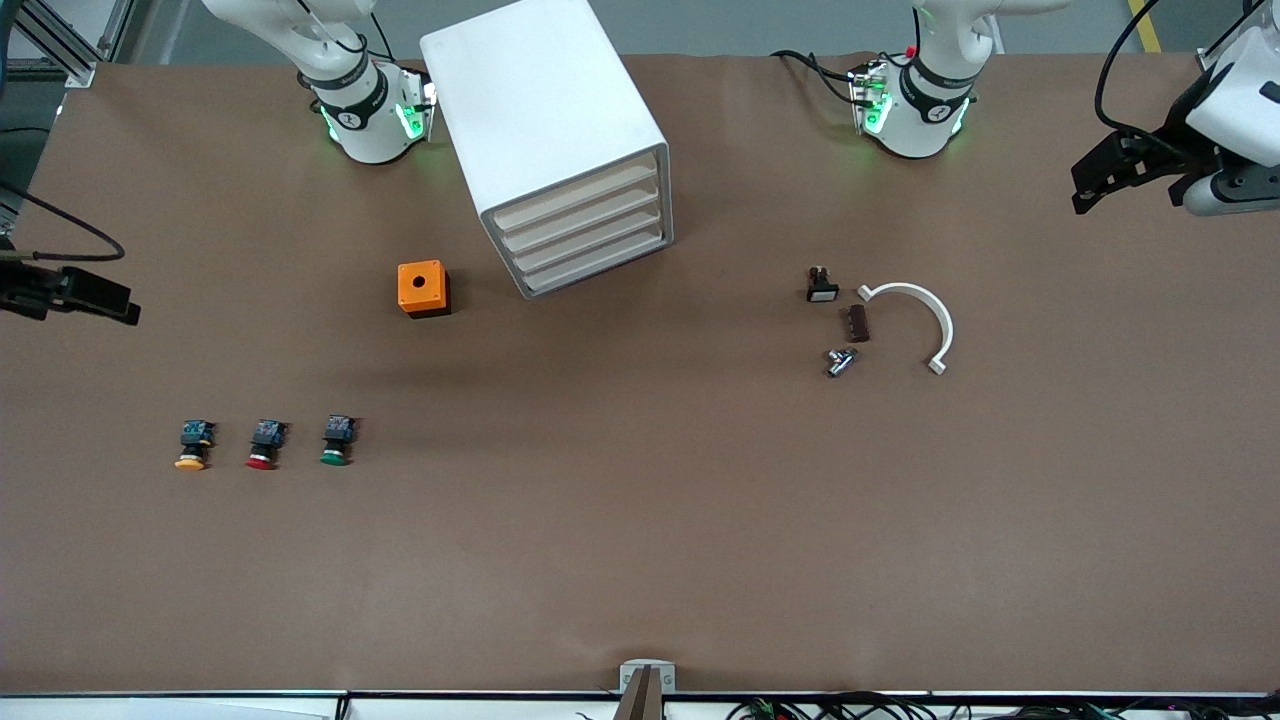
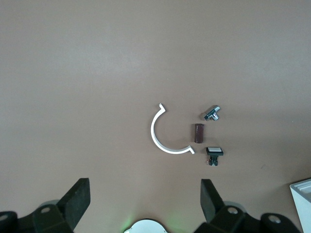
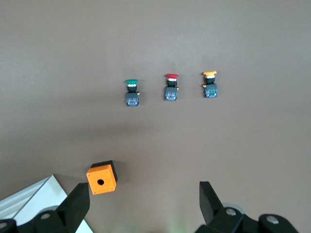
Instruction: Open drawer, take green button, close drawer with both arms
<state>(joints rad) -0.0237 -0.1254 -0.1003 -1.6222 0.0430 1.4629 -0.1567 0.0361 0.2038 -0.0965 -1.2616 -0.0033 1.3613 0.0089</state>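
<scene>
Brown matte sheet covers the whole desk (image 1: 640,560); grey floor w/ a yellow stripe shows past its edge at the arms' bases, and cables run along the edge nearest the front camera.

White box cabinet (image 1: 545,120) sits between the two bases, turned at an angle, w/ four beige-fronted drawers stacked alike, all pushed in. No way to tell which one is the drawer (image 1: 590,232) meant (point marks the stack).

Green button (image 1: 337,440) lies on the desk toward the right arm's end, nearer the front camera than the cabinet: green mushroom cap, black-and-blue body, on its side. Red button (image 1: 264,444) lies beside it, yellow button (image 1: 193,445) next along, all three apart. Orange box (image 1: 423,288) w/ a round hole on top stands near the cabinet.

Toward the left arm's end: white half-ring clip (image 1: 915,318), brown block (image 1: 858,323), small metal fitting (image 1: 838,361), black switch part (image 1: 821,286), close together.

Left gripper (image 2: 146,201) hangs over bare desk at its end, jaws released, grasping nothing. Right gripper (image 3: 145,203) hangs over its own end, jaws released too.
</scene>
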